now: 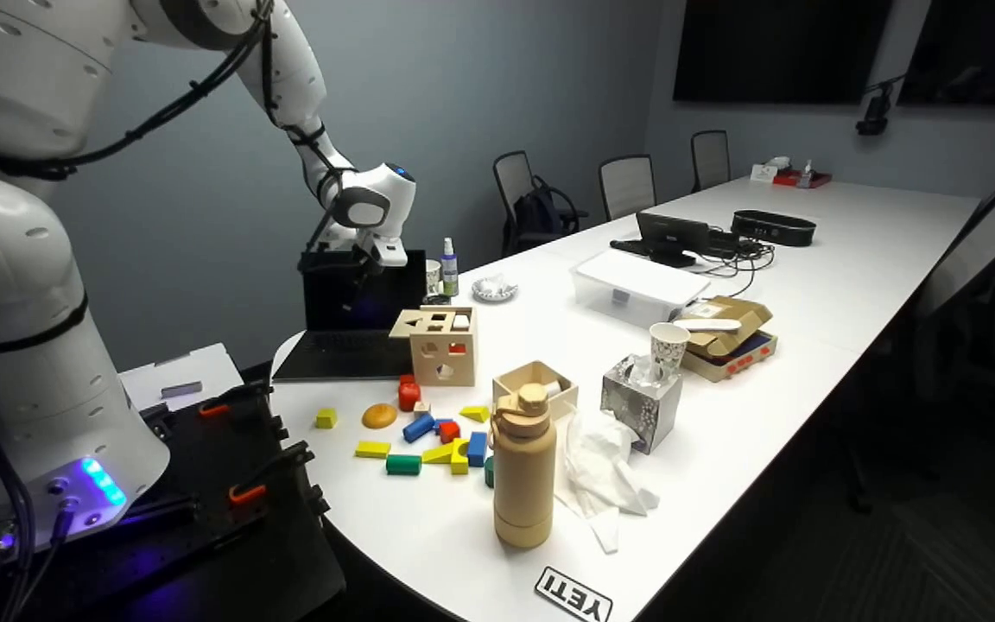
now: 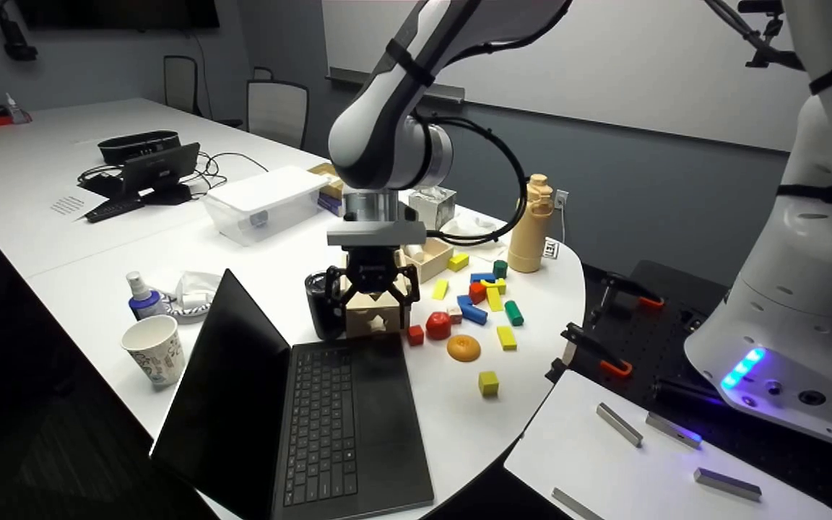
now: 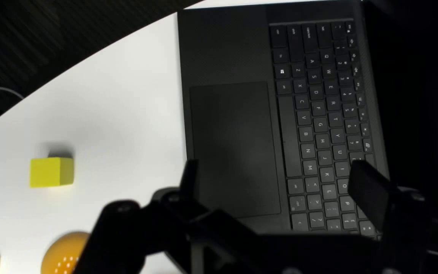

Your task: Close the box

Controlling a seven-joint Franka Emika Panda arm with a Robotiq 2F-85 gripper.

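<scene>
A black laptop-shaped case (image 1: 340, 354) stands open at the table's end. Its thin lid is raised; a keyboard and touchpad show on its base (image 2: 387, 404), also in the wrist view (image 3: 226, 49). A light wooden box (image 1: 444, 361) with shape cut-outs stands beside it; its top panel (image 1: 408, 324) juts out toward the laptop. In an exterior view the wooden box (image 2: 358, 321) is partly hidden behind my gripper (image 2: 373, 300). My gripper (image 3: 274, 167) is open and empty, pointing down above the case's base, fingers apart, touching nothing visible. The wooden box is outside the wrist view.
Colored blocks (image 2: 472, 310) and an orange dome (image 2: 464, 348) lie beside the laptop. A black tumbler (image 2: 323, 307), paper cup (image 2: 154, 350) and spray bottle (image 2: 143, 295) stand nearby. A small wooden tray (image 1: 510, 390), tan bottle (image 1: 523, 475) and tissue box (image 1: 649, 406) are farther off.
</scene>
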